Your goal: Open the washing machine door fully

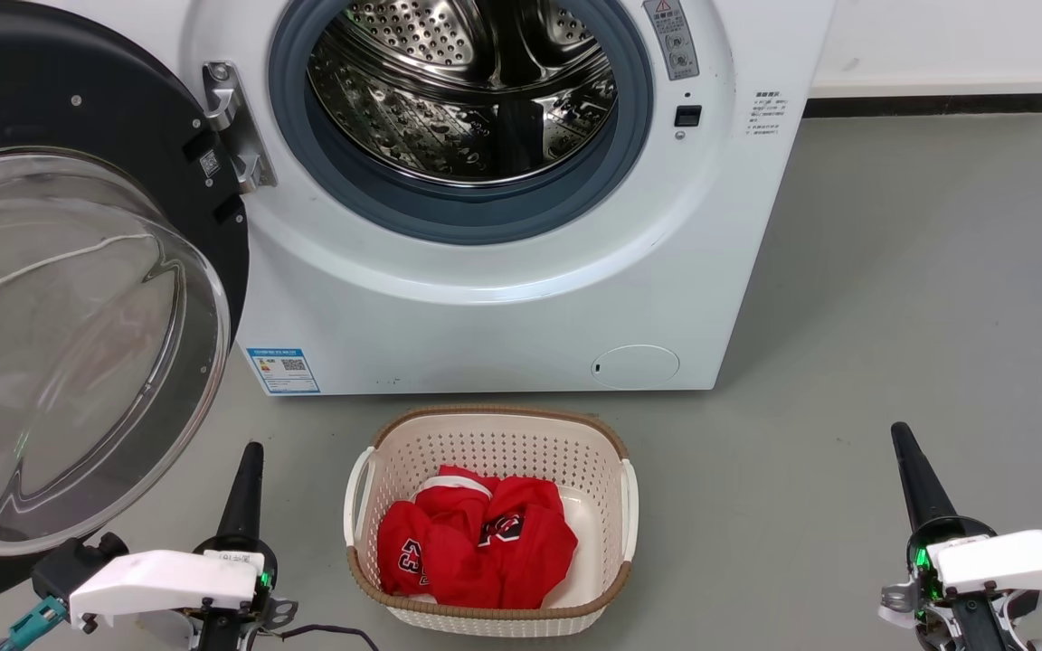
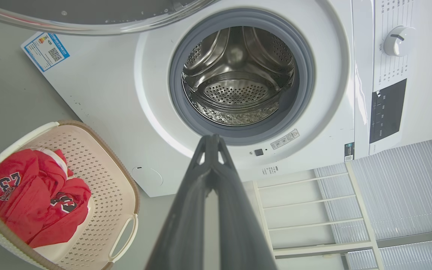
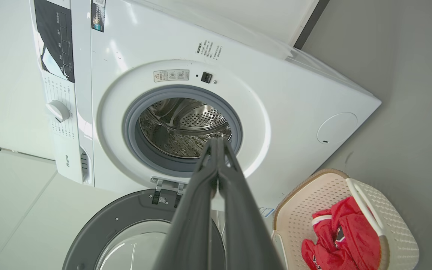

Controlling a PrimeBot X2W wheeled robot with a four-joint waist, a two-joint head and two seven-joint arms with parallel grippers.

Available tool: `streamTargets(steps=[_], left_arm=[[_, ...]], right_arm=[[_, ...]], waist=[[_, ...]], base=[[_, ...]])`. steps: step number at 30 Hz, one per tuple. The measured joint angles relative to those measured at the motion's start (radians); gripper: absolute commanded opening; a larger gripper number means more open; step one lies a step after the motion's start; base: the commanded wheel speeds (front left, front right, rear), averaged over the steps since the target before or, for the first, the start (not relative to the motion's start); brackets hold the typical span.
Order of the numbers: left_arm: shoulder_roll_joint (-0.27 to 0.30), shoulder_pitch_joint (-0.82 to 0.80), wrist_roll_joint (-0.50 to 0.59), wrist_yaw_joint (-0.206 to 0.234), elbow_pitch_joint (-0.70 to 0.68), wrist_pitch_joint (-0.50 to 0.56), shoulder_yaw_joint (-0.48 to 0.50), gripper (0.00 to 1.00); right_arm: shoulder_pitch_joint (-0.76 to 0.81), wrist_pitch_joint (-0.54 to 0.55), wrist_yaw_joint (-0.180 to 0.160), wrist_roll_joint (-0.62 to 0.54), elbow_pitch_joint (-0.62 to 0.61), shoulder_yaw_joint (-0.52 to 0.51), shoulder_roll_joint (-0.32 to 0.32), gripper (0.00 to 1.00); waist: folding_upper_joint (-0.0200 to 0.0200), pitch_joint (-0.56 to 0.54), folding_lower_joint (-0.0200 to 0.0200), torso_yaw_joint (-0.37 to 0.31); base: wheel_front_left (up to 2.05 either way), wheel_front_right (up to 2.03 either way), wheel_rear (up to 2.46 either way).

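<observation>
We noted the round glossy black, glass-bowled washing machine door point(image 1: 78, 298) standing wide open; left hand point(image 1: 252, 454) and right hand point(image 1: 901, 438) pinched together, empty.

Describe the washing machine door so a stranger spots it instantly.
Find the white washing machine. Swung open to its left on a metal hinge is the door: a black disc with a bulging clear bowl, unlike the grey-blue rubber ring.

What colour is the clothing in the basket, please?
The clothing is red with dark numerals, clearest in the left wrist view.
</observation>
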Motion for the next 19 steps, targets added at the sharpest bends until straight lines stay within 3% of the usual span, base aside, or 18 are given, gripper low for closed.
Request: streamTargets(steps=[19], left_arm=[[0.000,-0.016,-0.171,0.000,0.014,0.040,0.005,0.00]], right_arm=[[-0.016,0.042,0.000,0.161,0.013,-0.016,0.000,0.00]], waist=[[0.0000,-0.008,0.0000,0.002]], base=[[0.00,0.00,0.00]])
